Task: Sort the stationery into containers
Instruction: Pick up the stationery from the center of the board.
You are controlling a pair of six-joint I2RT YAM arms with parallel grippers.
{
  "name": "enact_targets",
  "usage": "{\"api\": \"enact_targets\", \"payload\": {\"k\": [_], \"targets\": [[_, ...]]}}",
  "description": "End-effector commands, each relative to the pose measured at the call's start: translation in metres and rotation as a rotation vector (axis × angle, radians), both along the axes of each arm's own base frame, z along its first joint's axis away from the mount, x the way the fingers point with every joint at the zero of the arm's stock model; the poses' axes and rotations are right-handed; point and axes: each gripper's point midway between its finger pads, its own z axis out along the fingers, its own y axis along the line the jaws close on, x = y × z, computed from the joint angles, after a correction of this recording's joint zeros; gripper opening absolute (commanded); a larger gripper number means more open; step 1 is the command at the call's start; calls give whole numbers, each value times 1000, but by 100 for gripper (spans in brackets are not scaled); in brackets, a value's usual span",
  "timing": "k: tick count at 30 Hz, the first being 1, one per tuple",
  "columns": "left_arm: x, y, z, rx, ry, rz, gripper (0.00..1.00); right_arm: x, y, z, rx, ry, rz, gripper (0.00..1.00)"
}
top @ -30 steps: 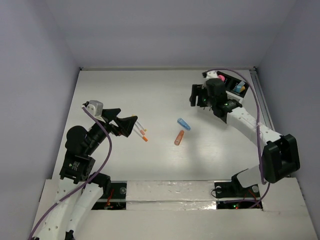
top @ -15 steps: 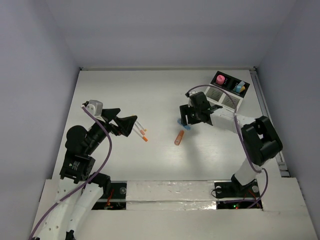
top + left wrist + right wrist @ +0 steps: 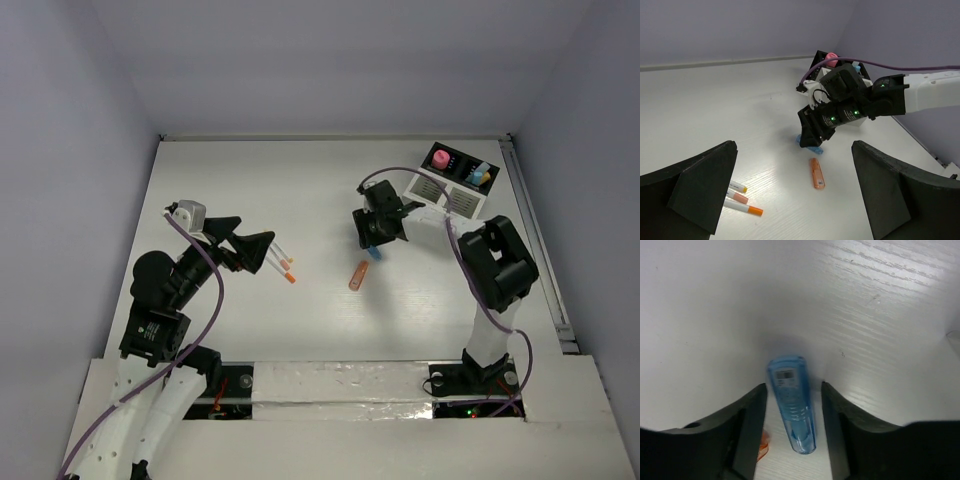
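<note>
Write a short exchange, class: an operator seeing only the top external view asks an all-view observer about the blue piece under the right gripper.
Operator: Is the blue capsule between the right gripper's fingers?
Observer: Yes. In the right wrist view it lies flat on the table between the open fingers, with a gap on one side.
Operator: Any marking on it?
Observer: A small grey label near its far end.

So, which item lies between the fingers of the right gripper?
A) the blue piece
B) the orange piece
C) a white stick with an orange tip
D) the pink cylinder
A: the right wrist view shows the blue piece lying flat on the table, between the two fingers of the right gripper.
</note>
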Motion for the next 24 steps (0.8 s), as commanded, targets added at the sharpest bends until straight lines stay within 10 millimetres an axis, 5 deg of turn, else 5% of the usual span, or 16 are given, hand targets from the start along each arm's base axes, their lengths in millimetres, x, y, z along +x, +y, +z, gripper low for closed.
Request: {"api": "enact_targets", "payload": {"k": [1,6,8,13,19,24], "targets": [[0,-1,11,-13,-49,-12,99,7,-1,3,-61,-15,2,49],[-1,-2,12,-13,-50,-14,99,10,-10,-4,-119,-9,-9,41],[0,-2,11,-13,-49,-12,99,11,-12,-4,-133,-11,-13,29],[0,-2,11,-13,-47,-14,99,25,-10,20,-110,-92,-47,18],[0,-2,11,-12,-46,-12,99,47,1,116,31,-329,-66,13],[0,-2,11,-14,-47,-12,99,63,-22,191,45,-534,-185,14]]}}
